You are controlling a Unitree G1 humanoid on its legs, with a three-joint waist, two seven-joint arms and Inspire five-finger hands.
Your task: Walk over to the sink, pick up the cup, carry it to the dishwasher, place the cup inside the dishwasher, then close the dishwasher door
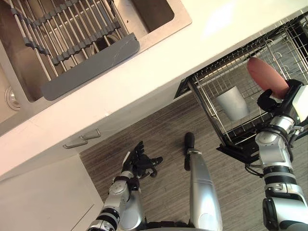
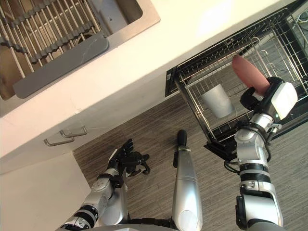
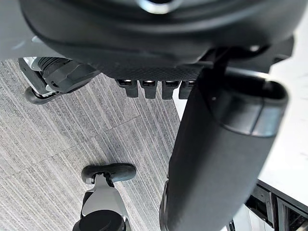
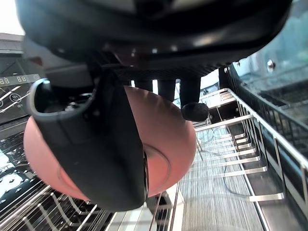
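Currently, the right hand [image 1: 273,99] curls round the pink bowl [image 1: 263,74], poised over the dishwasher rack [image 1: 204,96] below for lowering; the left hand [image 1: 138,161] hangs slack.

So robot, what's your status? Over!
Right hand shut on pink bowl, over dishwasher rack. Left hand open, idle. Grey cup already in rack.

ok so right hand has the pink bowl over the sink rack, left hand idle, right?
Not the sink rack: the right hand holds the pink bowl over the pulled-out dishwasher rack, as the left eye view shows. The left hand is idle, as you say.
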